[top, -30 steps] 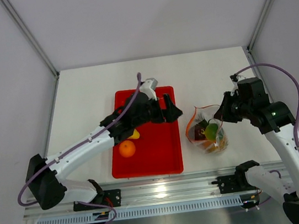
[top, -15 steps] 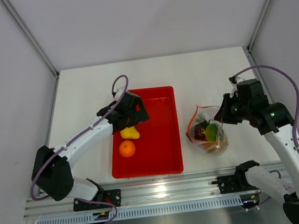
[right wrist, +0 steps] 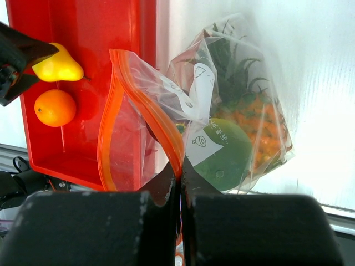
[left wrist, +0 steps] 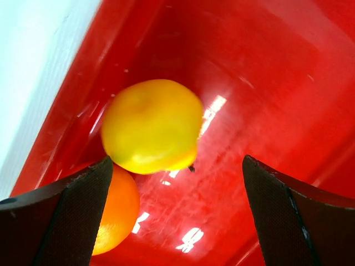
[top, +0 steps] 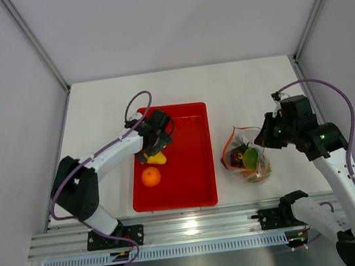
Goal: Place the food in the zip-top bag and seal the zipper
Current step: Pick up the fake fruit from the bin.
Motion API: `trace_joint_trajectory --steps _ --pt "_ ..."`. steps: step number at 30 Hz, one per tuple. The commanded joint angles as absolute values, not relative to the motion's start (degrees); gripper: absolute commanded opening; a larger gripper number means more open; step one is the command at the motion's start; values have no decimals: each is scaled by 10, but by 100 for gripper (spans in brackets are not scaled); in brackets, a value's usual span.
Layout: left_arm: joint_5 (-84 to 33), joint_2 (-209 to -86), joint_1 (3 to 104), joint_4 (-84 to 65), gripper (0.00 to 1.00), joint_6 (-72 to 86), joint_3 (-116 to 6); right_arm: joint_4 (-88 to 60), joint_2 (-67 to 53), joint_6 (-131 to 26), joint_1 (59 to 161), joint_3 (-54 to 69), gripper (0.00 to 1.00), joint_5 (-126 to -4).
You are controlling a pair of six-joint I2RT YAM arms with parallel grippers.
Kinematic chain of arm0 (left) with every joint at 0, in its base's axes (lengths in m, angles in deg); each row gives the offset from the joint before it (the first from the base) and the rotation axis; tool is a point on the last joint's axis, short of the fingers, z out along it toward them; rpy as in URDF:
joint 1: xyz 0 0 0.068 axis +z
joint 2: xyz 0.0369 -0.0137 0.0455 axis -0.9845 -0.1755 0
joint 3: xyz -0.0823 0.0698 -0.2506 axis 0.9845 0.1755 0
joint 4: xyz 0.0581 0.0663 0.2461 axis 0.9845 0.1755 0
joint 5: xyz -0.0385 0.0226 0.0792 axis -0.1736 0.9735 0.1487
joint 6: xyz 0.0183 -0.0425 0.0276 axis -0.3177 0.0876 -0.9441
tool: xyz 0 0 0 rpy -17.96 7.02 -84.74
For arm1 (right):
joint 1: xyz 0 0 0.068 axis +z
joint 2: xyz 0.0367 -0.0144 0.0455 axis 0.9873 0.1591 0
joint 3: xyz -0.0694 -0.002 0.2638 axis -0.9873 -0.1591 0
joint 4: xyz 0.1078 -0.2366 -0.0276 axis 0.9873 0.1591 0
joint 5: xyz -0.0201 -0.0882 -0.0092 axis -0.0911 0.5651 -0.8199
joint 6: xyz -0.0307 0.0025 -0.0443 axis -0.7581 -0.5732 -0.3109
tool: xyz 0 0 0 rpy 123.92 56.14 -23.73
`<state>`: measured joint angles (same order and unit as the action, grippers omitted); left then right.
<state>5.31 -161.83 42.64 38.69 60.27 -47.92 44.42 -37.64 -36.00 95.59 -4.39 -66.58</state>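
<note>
Left gripper (left wrist: 177, 166) spread wide over the pear (left wrist: 151, 124); right gripper (right wrist: 180, 178) pinched on the bag's zipper (right wrist: 138, 94).

The pear and an orange (left wrist: 116, 213) lie side by side near the left wall of the red tray (top: 190, 177), and the left gripper holds nothing. The clear bag (right wrist: 244, 61) rests on the white surface (top: 238, 91) just right of the tray, mouth gaping, with a pineapple (right wrist: 260, 122) and a green fruit (right wrist: 222, 152) inside.

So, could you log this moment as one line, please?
left pincer: open above pear | right pincer: shut on bag | pear, orange: in tray | bag: unsealed
</note>
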Motion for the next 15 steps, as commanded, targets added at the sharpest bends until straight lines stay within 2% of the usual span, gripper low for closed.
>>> trace_joint_trajectory --steps 1,11,15 --pt "83 -1661 439 474 98 697 -529 439 -387 -369 954 -44 0 -660" --pt "76 -1699 466 446 96 721 -518 437 -386 -371 953 -46 0 -658" --pt "68 -1718 467 437 93 707 -532 436 -384 -371 953 -47 0 -658"
